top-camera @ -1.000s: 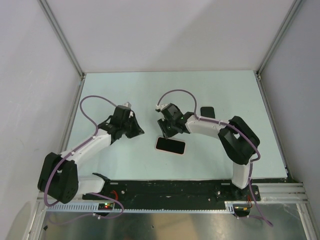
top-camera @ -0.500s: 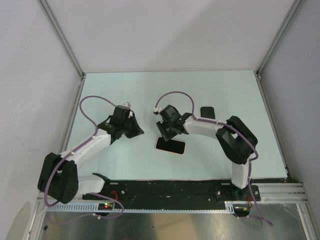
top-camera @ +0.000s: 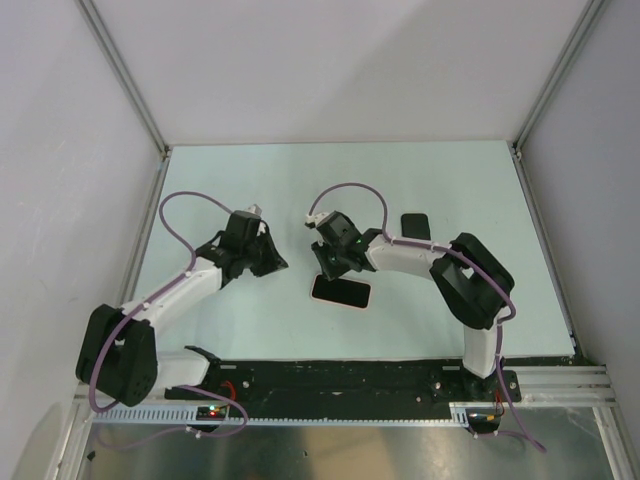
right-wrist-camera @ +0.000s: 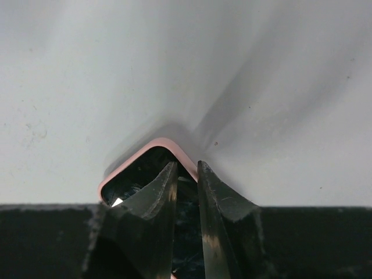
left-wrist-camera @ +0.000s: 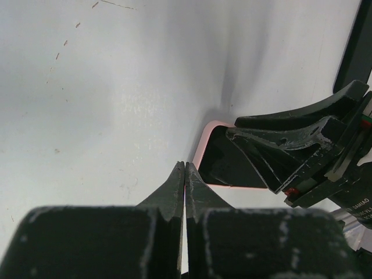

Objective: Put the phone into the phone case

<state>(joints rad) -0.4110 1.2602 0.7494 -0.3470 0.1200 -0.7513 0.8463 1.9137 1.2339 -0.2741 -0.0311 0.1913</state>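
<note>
From above, the pale green tabletop [top-camera: 250, 190] carries a thin salmon-pink phone case with rounded corners [top-camera: 341, 305] lying flat near the middle, just in front of the two arms' tips. A flat black glossy phone [top-camera: 342, 291] fills its inside, and a small black rectangular slab [top-camera: 415, 222] lies well apart toward the far right. The right gripper [top-camera: 326, 268] sits over the case's far-left corner. The left gripper [top-camera: 275, 262] is poised just beside the case on its left, apart from it. In the left wrist view, the left gripper [left-wrist-camera: 185, 165] is clenched, fingers pressed together with nothing between them, above bare tabletop [left-wrist-camera: 116, 87]. Just beyond it the case's pink rim [left-wrist-camera: 201, 152] curves round the dark phone [left-wrist-camera: 224, 163], with the right gripper [left-wrist-camera: 232, 129] reaching in over that corner. In the right wrist view, the right gripper [right-wrist-camera: 187, 165] shows two black fingers nearly closed, a narrow slit between them and nothing visibly pinched, the left one's tip over the phone's shiny face [right-wrist-camera: 136, 174] just inside the rounded corner of the pink rim [right-wrist-camera: 160, 141], the right one's at the rim's outer edge. Whether the left tip touches the phone cannot be told.
</note>
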